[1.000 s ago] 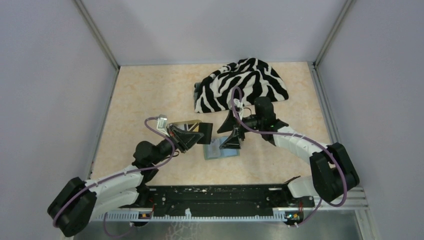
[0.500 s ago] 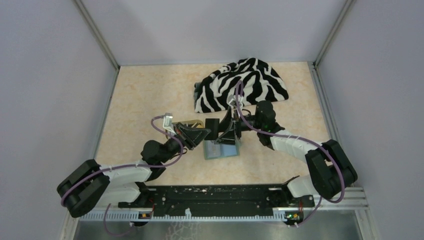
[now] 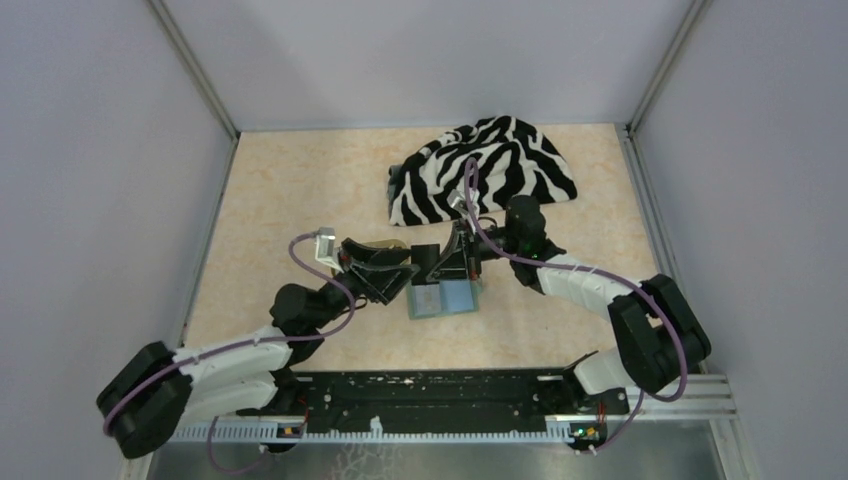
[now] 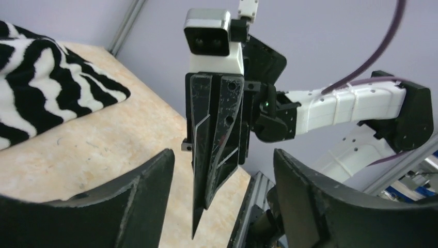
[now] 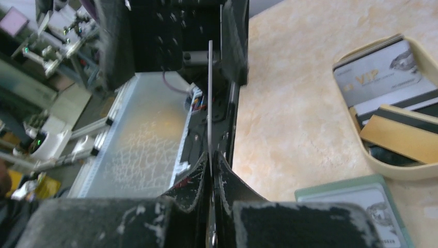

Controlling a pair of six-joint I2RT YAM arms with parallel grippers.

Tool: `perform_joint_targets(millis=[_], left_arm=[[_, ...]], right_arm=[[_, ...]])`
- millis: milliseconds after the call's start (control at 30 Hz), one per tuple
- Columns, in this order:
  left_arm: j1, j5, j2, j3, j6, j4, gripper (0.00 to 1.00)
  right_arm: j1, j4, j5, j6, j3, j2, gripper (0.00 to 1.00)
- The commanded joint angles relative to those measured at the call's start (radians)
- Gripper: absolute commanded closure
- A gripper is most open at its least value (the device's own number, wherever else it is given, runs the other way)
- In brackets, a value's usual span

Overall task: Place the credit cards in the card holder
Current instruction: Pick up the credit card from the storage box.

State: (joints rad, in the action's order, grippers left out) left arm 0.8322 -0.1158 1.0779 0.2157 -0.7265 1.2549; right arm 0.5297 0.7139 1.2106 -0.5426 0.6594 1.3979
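left gripper point(image 4: 222, 155): spread apart | right gripper point(image 5: 210, 163): clamped on card point(image 5: 210, 93), its thin edge seen only from right wrist

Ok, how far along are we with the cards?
Done: one card lies in the open holder. In hand: the right gripper is shut on another card, seen edge-on, between the fingers of the open left gripper. Left: that card must go into the holder, and several cards lie in the tray.
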Motion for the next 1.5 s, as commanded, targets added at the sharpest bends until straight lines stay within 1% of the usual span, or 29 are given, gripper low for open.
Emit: perform_joint_targets(millis=[0, 33, 100, 167, 267, 333, 467, 533, 600, 800, 967, 1167, 1400, 1433, 1467], left_arm=[[-0.014, -0.031, -0.235, 0.063, 0.138, -0.41, 0.2], [-0.015, -0.031, -0.276, 0.09, 0.171, -0.526, 0.16], [-0.019, -0.031, -0.334, 0.143, 0.224, -0.75, 0.12], [-0.029, -0.045, -0.357, 0.2, 0.249, -0.888, 0.11], [-0.04, -0.072, -0.344, 0.262, 0.261, -1.016, 0.11], [-0.039, -0.088, -0.325, 0.284, 0.262, -1.047, 0.12], [-0.039, -0.139, -0.292, 0.299, 0.238, -1.015, 0.19], [-0.04, -0.179, -0.272, 0.301, 0.222, -0.976, 0.25], [-0.04, -0.206, -0.255, 0.304, 0.205, -0.947, 0.33], [-0.039, -0.273, -0.223, 0.298, 0.188, -0.88, 0.46], [-0.041, -0.297, -0.205, 0.298, 0.186, -0.862, 0.57], [-0.04, -0.319, -0.195, 0.307, 0.195, -0.856, 0.67], [-0.04, -0.338, -0.186, 0.313, 0.202, -0.857, 0.93], [-0.041, -0.338, -0.185, 0.313, 0.202, -0.858, 1.0], [-0.04, -0.333, -0.186, 0.312, 0.201, -0.858, 1.0]], right_arm=[[0.016, -0.33, 0.133, 0.319, 0.124, -0.002, 1.0], [0.018, -0.398, 0.14, 0.382, 0.141, -0.005, 1.0], [0.026, -0.491, 0.152, 0.474, 0.165, -0.008, 1.0], [0.039, -0.543, 0.159, 0.533, 0.178, -0.01, 1.0], [0.054, -0.604, 0.171, 0.608, 0.193, -0.009, 1.0], [0.06, -0.65, 0.172, 0.653, 0.203, -0.009, 1.0], [0.064, -0.694, 0.163, 0.69, 0.213, -0.01, 1.0], [0.064, -0.701, 0.157, 0.696, 0.213, -0.009, 1.0], [0.065, -0.704, 0.155, 0.699, 0.213, -0.008, 1.0], [0.065, -0.712, 0.147, 0.709, 0.217, -0.002, 1.0], [0.067, -0.732, 0.145, 0.716, 0.221, 0.004, 1.0], [0.074, -0.767, 0.136, 0.744, 0.228, 0.006, 1.0], [0.079, -0.805, 0.126, 0.778, 0.238, 0.013, 1.0], [0.08, -0.812, 0.124, 0.783, 0.239, 0.012, 1.0], [0.082, -0.819, 0.119, 0.791, 0.241, 0.015, 1.0]])
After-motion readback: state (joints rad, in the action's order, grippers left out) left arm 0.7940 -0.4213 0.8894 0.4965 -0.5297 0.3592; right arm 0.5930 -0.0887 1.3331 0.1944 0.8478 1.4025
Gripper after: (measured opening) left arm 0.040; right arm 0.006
